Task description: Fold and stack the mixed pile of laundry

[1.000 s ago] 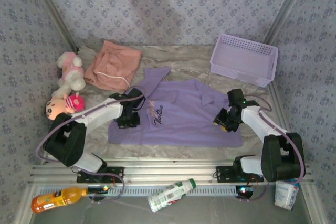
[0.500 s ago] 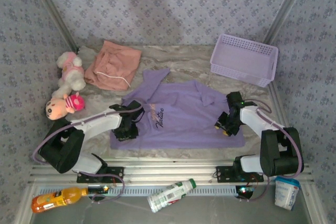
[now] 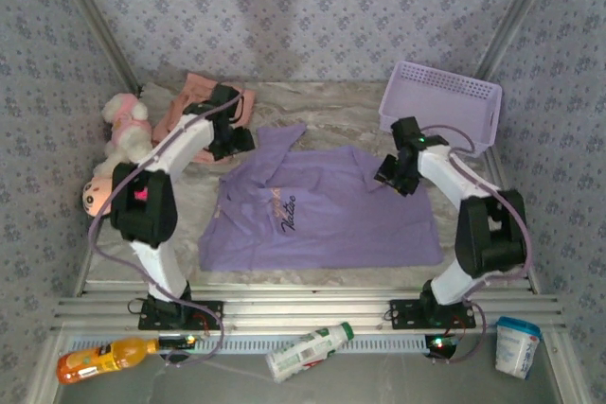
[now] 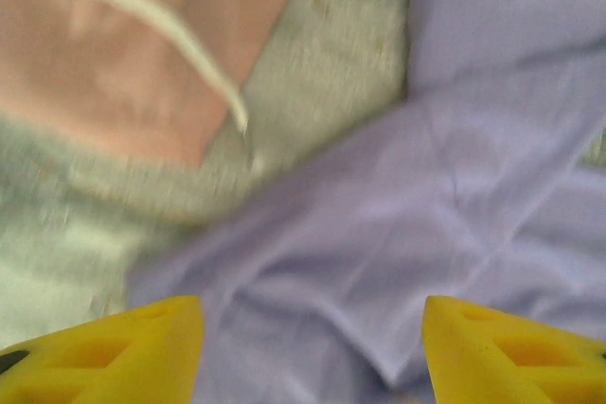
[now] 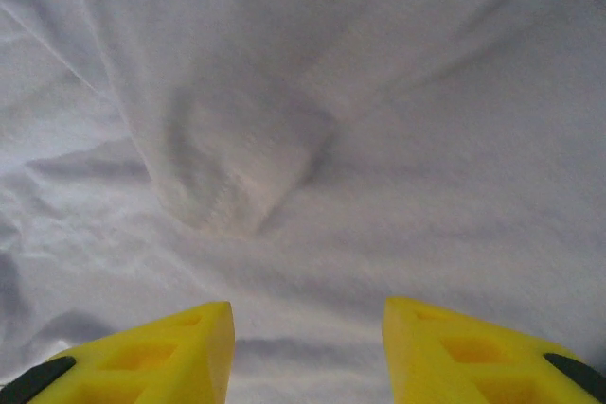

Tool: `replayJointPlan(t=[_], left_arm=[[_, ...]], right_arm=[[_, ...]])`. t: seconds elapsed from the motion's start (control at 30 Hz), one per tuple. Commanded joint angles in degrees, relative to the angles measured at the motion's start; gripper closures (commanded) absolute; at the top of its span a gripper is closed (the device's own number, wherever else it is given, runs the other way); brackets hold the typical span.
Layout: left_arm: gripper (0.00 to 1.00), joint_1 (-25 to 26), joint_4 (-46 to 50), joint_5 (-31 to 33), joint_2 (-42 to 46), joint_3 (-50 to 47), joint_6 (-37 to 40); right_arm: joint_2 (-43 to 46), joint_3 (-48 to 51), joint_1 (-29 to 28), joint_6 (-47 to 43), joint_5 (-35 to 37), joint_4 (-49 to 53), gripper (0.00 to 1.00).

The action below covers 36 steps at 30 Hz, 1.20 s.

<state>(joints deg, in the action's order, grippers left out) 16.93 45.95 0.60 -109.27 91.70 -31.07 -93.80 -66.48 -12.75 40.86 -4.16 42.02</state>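
your table (image 3: 327, 106) is a grey marbled surface, boxed in by walls (image 3: 303, 16) papered in a small blue-grey flower print, with metal rails (image 3: 303, 307) along the near edge. the lavender shirt (image 3: 331, 219) lies spread flat across the middle of the surface, lettering up, its bottom hem close to the near edge. the pink shorts (image 3: 173, 109) sit crumpled at the far left corner, partly under your left arm, just beside the shirt's left sleeve.

your left gripper (image 3: 227, 131) hovers over the gap between shorts and sleeve. its yellow fingers (image 4: 142, 347) stand well apart with nothing between them; below them you see the sleeve, bare table and the white drawstring (image 4: 189, 44). your right gripper (image 3: 393, 175) hangs over the shirt's right shoulder, fingers (image 5: 161, 352) moderately apart and holding nothing, only rumpled cloth beneath.

a lavender mesh basket (image 3: 431, 130) stands at the far right corner. two plush toys (image 3: 123, 130) lean along the left edge. in front of the rails lie an orange bottle (image 3: 104, 359), a white bottle (image 3: 308, 352) and a tub (image 3: 516, 345).
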Motion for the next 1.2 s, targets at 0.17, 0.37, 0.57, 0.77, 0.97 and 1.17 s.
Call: replayJointPlan(t=[0.17,0.37,0.57,0.77,0.97,1.17], left_arm=[[0.34,-2.4,4.0,-4.9,-15.6,16.7,4.3],[0.31,-2.3,2.6,-8.0,-20.7,18.4,4.5],[0.35,-1.1,0.5,-10.0,-21.3,16.1,5.3],[0.55,0.1,0.5,-10.6,-20.0,12.8,7.9],[0.74,0.1,0.7,-10.8,-19.0,9.3,8.7],[1.0,-0.9,3.9,-7.2,-15.2,7.9,4.5]], right_arm=[[-16.8,-18.1,-5.1,-4.1,3.3,5.9,0.51],[-24.8,-24.9,-5.2,-7.4,5.6,11.5,0.52],[-24.8,-24.7,-3.8,-9.1,7.8,12.0,0.78],[-22.0,-24.1,-1.3,-9.6,5.2,10.5,1.0],[-21.1,-23.3,1.9,-9.1,1.3,8.4,1.0],[-20.7,-23.5,4.5,-9.1,0.4,8.2,1.0]])
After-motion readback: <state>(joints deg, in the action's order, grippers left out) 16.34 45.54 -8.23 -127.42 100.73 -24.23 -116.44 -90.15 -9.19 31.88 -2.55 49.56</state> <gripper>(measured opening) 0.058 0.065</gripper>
